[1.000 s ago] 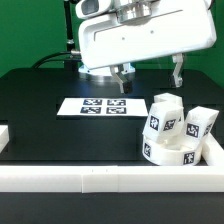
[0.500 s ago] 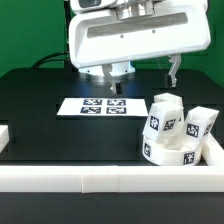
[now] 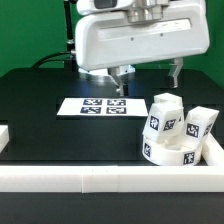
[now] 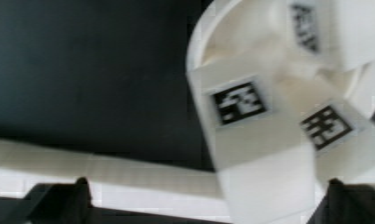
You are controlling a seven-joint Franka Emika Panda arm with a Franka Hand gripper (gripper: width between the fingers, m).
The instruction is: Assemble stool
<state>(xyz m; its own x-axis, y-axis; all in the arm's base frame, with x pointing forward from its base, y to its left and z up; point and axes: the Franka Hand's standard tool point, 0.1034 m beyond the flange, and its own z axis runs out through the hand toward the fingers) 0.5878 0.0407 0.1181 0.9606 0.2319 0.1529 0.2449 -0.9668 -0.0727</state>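
While its jaws stand apart and empty, the two-finger gripper (image 3: 148, 74) hangs above the tagged white plastic stool parts (image 3: 175, 132), nearer the camera.

No readable text, brand or number is found in either view. Only black-and-white square tags are seen: two rows on the marker board (image 3: 98, 106) at frame centre, several on the legs (image 3: 163, 115) and round seat (image 3: 168, 153) at lower right, and two on white parts (image 4: 255, 110) in the wrist view.
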